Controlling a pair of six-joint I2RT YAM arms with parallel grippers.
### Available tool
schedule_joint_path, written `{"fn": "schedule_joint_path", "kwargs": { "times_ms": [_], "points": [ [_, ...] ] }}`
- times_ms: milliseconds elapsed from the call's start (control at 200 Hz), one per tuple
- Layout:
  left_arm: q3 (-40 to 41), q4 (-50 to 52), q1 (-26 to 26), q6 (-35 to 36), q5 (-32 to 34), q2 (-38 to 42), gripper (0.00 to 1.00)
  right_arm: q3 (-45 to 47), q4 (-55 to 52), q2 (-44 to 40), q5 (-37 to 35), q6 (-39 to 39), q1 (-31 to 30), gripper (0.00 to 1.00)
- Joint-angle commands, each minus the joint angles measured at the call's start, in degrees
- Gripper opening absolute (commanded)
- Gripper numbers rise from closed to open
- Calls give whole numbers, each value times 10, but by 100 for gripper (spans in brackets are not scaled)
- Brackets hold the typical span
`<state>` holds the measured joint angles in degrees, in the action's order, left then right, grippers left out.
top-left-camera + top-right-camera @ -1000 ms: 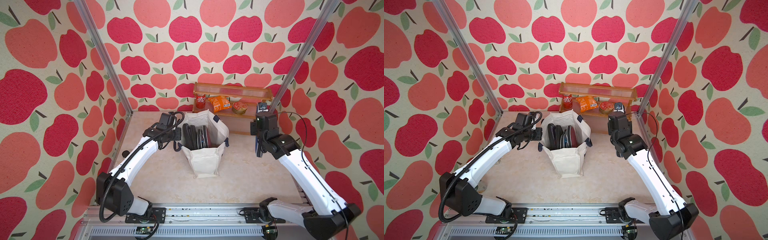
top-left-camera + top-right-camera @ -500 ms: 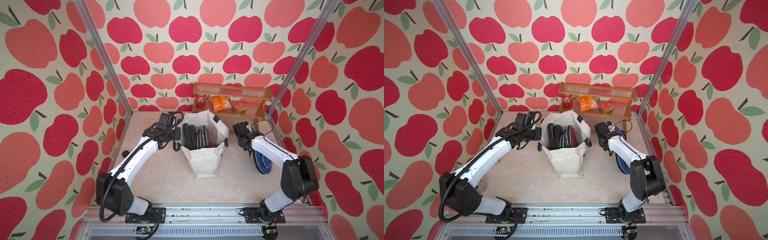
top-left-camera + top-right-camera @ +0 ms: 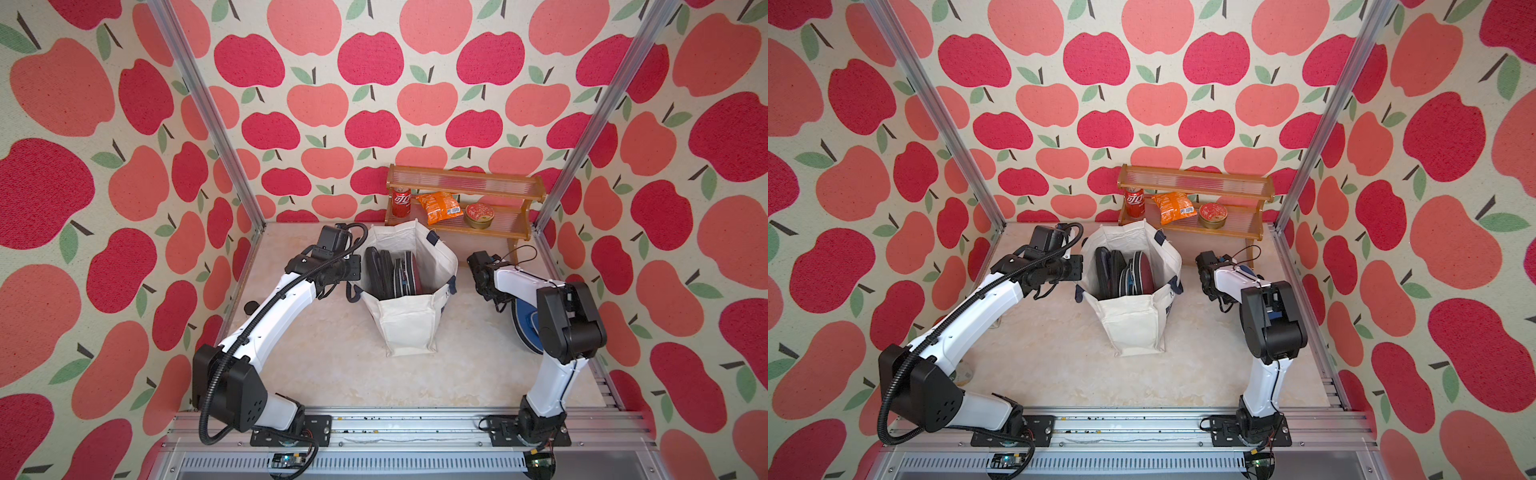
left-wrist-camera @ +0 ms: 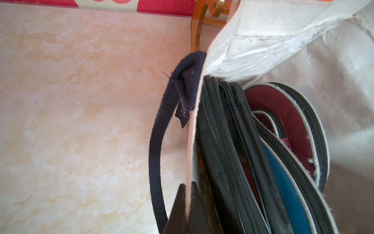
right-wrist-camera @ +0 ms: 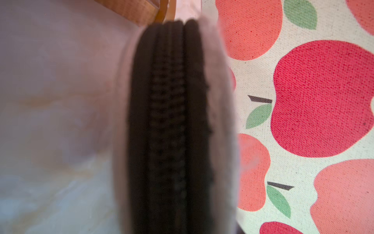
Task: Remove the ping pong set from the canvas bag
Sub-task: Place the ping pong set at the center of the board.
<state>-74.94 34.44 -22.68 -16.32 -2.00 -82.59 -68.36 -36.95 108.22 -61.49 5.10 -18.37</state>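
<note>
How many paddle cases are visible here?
5. In the canvas bag: two black cases, a maroon case, a teal-blue case. The right gripper holds a dark blue case. Others may be hidden.

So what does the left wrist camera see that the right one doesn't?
Left wrist only: the open canvas bag with the maroon case and teal-blue case inside, and the left hand pinching its rim. Right wrist only: one zipped case, blurry and very close. Both: the table, the apple wall and a bit of the wooden shelf.
</note>
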Motion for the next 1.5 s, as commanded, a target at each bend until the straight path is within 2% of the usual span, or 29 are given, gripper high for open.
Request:
{"fn": "schedule_joint_path", "kwargs": {
  "times_ms": [0, 110, 210, 290, 380, 490, 675, 880, 1216, 1496],
  "points": [
    [-6, -17, 10, 14, 26, 9, 0, -22, 13, 21, -23, -12, 5, 26],
    [-5, -17, 9, 14, 26, 11, 0, -34, 8, 39, -16, -15, 7, 35],
    [-4, -17, 7, 16, 30, 11, 0, -37, 3, 40, -10, -19, 7, 46],
    [-4, -17, 6, 17, 30, 12, 0, -34, 7, 34, -5, -28, 7, 58],
    [-3, -18, 6, 16, 29, 12, 0, -34, 9, 30, 1, -39, 7, 75],
    [-3, -18, 5, 17, 30, 12, 0, -38, 10, 21, 19, -53, 7, 86],
    [0, -18, 4, 18, 30, 11, 0, -49, -15, -13, 115, -50, 13, 99],
    [0, -18, 4, 19, 30, 8, 0, -52, -44, -43, 240, -35, 36, 99],
    [-1, -17, 3, 22, 35, 9, 0, -56, -67, -79, 348, -8, 67, 99],
    [0, -18, 0, 27, 42, 9, 0, -60, -48, -198, 437, 85, 72, 98]
  ]
}}
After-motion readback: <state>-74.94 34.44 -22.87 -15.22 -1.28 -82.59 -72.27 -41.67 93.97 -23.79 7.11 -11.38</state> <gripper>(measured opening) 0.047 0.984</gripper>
